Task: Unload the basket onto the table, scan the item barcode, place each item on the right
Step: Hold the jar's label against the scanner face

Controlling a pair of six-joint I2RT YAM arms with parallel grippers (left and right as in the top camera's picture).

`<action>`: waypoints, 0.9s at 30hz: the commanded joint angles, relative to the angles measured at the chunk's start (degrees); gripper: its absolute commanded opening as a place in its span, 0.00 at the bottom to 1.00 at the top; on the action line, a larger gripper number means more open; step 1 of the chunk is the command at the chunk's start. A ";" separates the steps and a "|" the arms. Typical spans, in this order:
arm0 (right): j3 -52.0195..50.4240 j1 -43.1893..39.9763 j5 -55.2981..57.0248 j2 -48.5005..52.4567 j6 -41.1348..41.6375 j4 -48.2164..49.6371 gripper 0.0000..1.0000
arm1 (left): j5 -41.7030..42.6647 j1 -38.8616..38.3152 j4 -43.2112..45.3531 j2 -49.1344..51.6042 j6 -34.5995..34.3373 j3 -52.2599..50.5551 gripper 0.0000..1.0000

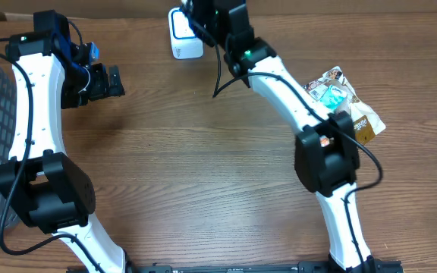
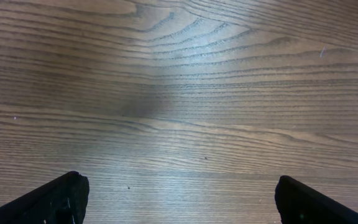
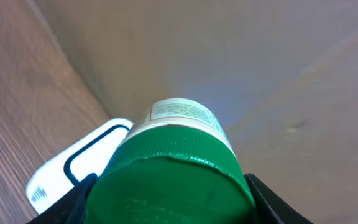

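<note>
Green-capped bottle [image 3: 180,121] sits clamped inside the right hand [image 3: 173,202].

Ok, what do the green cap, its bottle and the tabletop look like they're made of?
The green cap is likely plastic, slightly glossy, with a moulded ridged rim. The bottle seems to be white plastic carrying a printed label. The tabletop is wood or wood-look laminate, with a soft sheen and clear grain lines.
</note>
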 commanded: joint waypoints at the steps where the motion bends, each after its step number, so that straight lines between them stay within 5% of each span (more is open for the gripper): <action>1: 0.35 0.04 -1.25 1.60 -5.73 4.63 0.28 | -0.33 -0.17 0.04 -1.44 1.25 1.05 1.00; 27: 0.35 0.02 -1.22 5.01 -14.32 16.72 0.25 | -0.33 -0.17 0.04 -1.44 1.25 1.05 1.00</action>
